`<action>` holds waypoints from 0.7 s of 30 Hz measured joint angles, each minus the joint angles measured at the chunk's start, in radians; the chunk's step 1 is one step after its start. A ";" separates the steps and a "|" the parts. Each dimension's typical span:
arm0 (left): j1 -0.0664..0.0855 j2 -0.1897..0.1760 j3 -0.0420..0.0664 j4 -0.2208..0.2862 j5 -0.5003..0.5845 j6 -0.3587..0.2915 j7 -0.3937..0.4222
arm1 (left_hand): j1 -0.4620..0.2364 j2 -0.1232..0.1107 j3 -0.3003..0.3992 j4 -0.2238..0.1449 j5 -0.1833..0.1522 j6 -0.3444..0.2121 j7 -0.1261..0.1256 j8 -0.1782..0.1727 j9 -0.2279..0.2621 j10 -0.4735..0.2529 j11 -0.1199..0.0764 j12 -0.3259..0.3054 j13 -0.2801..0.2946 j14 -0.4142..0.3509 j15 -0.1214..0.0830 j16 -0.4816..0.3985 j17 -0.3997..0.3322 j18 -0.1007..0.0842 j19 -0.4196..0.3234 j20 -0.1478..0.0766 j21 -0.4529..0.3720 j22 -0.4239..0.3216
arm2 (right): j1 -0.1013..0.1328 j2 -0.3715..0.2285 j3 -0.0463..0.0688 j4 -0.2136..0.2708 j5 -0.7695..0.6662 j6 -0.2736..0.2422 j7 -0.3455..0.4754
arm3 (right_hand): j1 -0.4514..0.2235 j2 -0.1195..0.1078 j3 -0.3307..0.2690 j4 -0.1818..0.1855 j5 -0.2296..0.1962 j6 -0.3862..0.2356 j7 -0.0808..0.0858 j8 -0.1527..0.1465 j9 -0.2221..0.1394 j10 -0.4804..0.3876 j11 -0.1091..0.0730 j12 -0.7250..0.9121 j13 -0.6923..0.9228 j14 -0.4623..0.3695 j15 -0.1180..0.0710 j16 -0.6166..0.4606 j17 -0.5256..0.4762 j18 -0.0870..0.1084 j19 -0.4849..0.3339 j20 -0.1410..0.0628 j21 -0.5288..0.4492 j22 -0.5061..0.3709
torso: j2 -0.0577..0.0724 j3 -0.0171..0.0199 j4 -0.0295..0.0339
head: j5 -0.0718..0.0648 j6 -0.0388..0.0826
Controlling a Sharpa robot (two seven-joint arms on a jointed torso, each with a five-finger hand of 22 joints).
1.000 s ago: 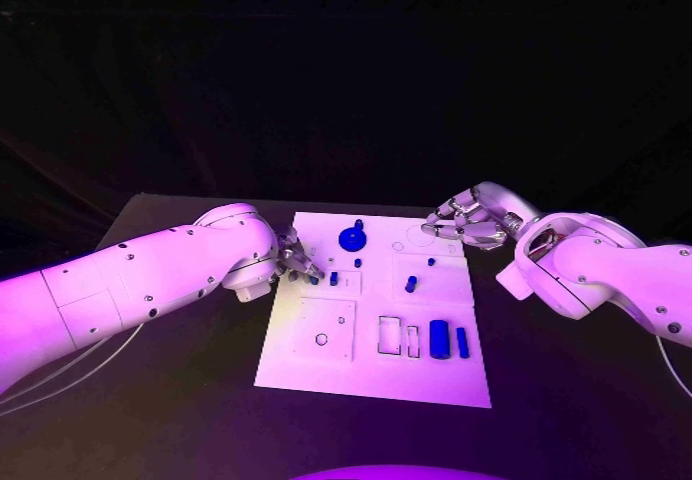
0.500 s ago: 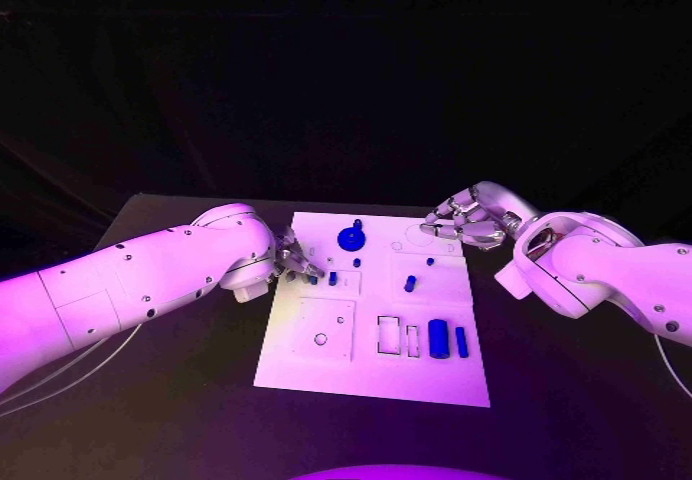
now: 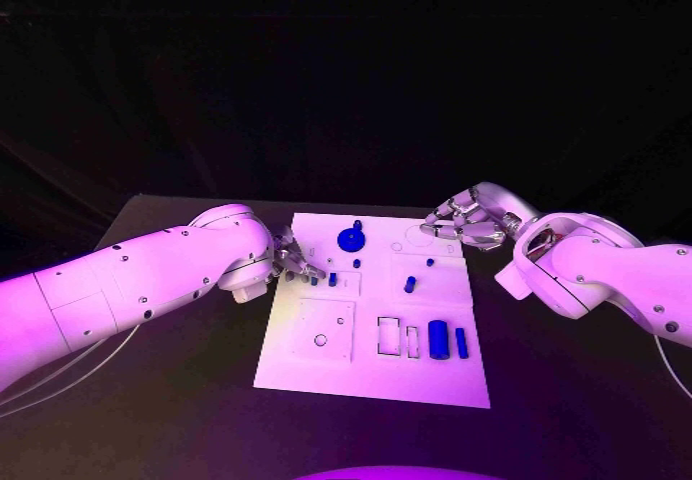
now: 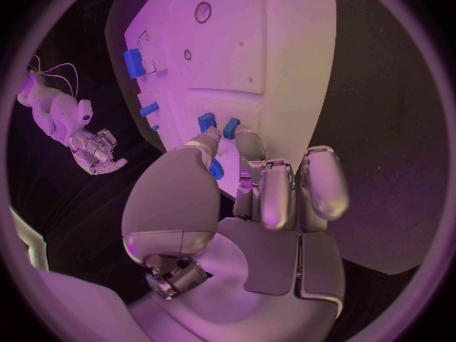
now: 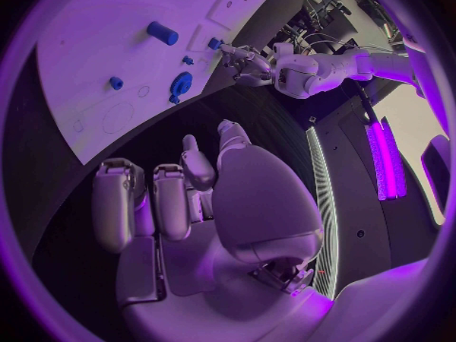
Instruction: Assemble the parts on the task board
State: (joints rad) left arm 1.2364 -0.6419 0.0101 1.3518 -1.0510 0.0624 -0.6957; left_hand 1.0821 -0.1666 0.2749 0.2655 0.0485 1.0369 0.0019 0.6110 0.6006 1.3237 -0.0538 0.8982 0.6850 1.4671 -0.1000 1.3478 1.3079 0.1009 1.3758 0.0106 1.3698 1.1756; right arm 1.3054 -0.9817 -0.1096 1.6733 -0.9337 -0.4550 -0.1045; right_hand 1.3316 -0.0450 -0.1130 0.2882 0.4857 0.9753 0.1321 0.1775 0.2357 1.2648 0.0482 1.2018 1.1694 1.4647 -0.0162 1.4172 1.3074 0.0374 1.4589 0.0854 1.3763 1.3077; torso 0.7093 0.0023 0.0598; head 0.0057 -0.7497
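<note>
The left hand [image 3: 293, 262] sits at the task board's [image 3: 325, 350] left edge with its fingers [image 4: 249, 146] drawn close together, the tips reaching down onto two small blue parts [image 4: 231, 128] that stand side by side on the white plate. In the left wrist view the thumb and a neighbouring finger each seem to touch one of these pieces, though whether either is truly pinched cannot be told from here.

The right hand [image 3: 464, 225] hovers just off the board's far right corner, near a faint circular outline [image 3: 420, 237]. Its fingers [image 5: 118, 201] are loosely curled but apart, with nothing between them (the right wrist view shows bare palm and dark table beyond).

Between the two hands, near the board's far edge, stands a round blue gear-like part [image 3: 352, 238]. Nearer the robot lie two upright blue bars [image 3: 438, 339] beside rectangular cut-outs.
</note>
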 measured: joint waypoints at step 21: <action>0.013 -0.035 0.018 0.061 0.095 -0.170 0.252 | 0.270 0.044 -0.113 -0.044 0.000 -0.238 0.140 -0.160 -0.102 -0.344 0.121 -0.254 -0.222 -0.185 0.095 -0.529 -0.359 0.070 -0.356 0.070 -0.451 -0.590 | -0.001 0.002 0.000 -0.009 0.007 0.000 0.001 | 0.000 0.000 -0.003 -0.003 0.006 -0.004 -0.003 0.004 0.002 -0.083 0.004 -0.110 -0.110 0.000 0.000 -0.039 -0.019 0.016 -0.033 0.000 -0.049 0.000 | 0.000 0.0007 0.0000 | -0.009 0.013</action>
State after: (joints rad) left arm 1.2492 -0.6769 0.0280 1.4125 -0.9560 -0.1074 -0.4440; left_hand 1.3526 -0.1221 0.1615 0.2218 0.0484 0.7993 0.1421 0.4512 0.4987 0.9792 0.0671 0.6443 0.4627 1.2822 -0.0048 0.8188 0.9489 0.1713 1.0199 0.0804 0.9193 0.5860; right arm 1.3041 -0.9796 -0.1099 1.6641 -0.9268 -0.4549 -0.1039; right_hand 1.3316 -0.0450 -0.1158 0.2854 0.4914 0.9709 0.1290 0.1814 0.2372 1.1816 0.0518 1.0914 1.0594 1.4647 -0.0162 1.3780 1.2888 0.0534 1.4263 0.0857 1.3272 1.3074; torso 0.7098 0.0030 0.0598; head -0.0030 -0.7372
